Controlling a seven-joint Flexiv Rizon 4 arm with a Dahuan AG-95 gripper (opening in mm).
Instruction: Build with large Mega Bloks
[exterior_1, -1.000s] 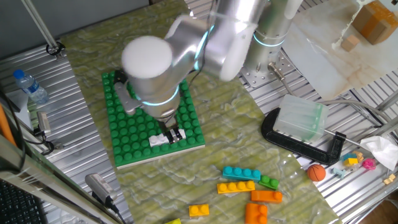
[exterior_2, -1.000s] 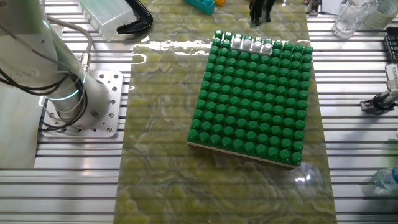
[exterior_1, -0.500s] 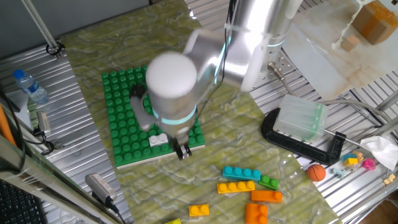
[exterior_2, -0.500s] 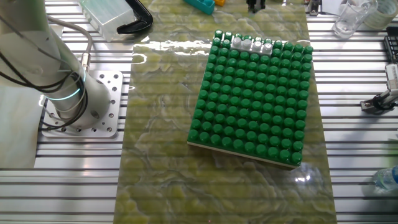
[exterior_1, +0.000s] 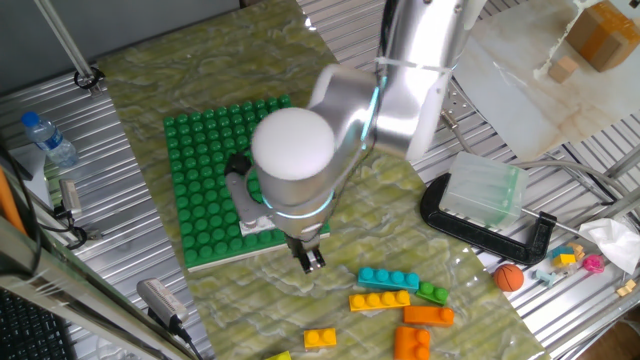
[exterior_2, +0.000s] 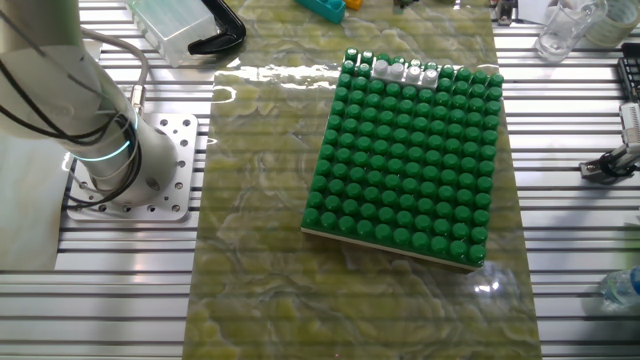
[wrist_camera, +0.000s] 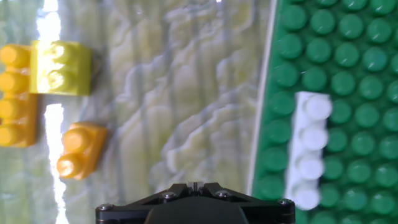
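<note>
Arm bent low over the table, gripper (exterior_1: 310, 262) hanging just past the baseplate's (exterior_1: 200, 190) near edge. Jaw state: closed. White brick (wrist_camera: 309, 149) seated one row in from baseplate edge; loose bricks (exterior_1: 398, 296) lying right.

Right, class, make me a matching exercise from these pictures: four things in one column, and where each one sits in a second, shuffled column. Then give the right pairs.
Things:
1. white brick
2. cyan brick
3. orange ball
4. water bottle

Places:
A. on the metal table beside the black clamp
B. on the green baseplate, one row in from its edge
C. on the mat among the loose bricks
D. on the metal table, on the baseplate's far side from the loose bricks

Pairs: 1-B, 2-C, 3-A, 4-D
</note>
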